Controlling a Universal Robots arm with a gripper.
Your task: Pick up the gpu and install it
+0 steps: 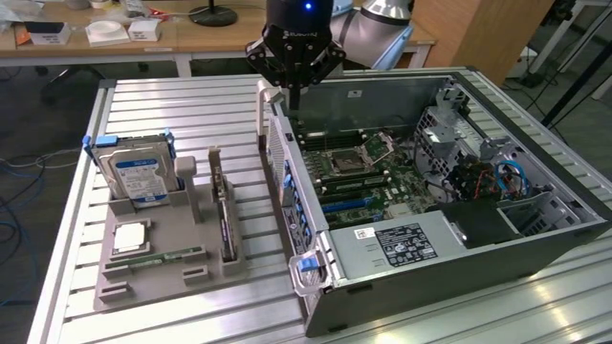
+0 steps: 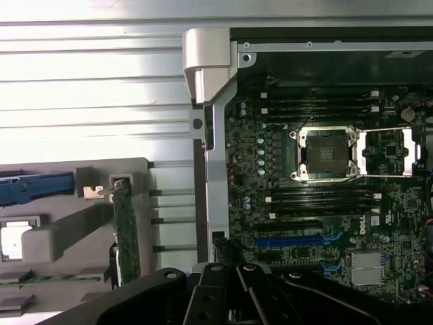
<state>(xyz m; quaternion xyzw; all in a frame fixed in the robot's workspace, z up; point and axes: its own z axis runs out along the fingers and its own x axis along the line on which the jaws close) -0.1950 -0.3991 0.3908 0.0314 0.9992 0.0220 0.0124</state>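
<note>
Where the exterior view's lower left lies nearest the camera, a grey parts tray (image 1: 163,283) sits on the slatted aluminium table (image 1: 172,107). A narrow green RAM stick (image 1: 153,256) lies flat near the tray's front, with a CPU (image 1: 129,236) just behind it. The gpu (image 1: 222,215) stands on its long edge in a slot along the tray's right side, its silver bracket at the far end. Behind the CPU, a hard drive (image 1: 142,175) with a blue label stands upright.

Right of the tray, an open computer case (image 1: 402,287) lies on its side, with the power supply (image 1: 402,244) at its near end. Deeper in is the motherboard (image 1: 383,183) with its open CPU socket (image 1: 349,163).

At upper centre, the gripper (image 1: 294,100) hangs over the case's far left corner. Its fingers are drawn together and hold nothing, and it is well apart from the gpu.

In the wrist view, the gripper (image 2: 230,308) hangs over the case's side wall. The gpu (image 2: 124,230) sits in its tray beyond that wall, and the CPU socket (image 2: 325,152) lies inside the case.

Farthest off, across the top of the exterior view, a wooden desk (image 1: 201,39) carries white boxes (image 1: 107,32).
</note>
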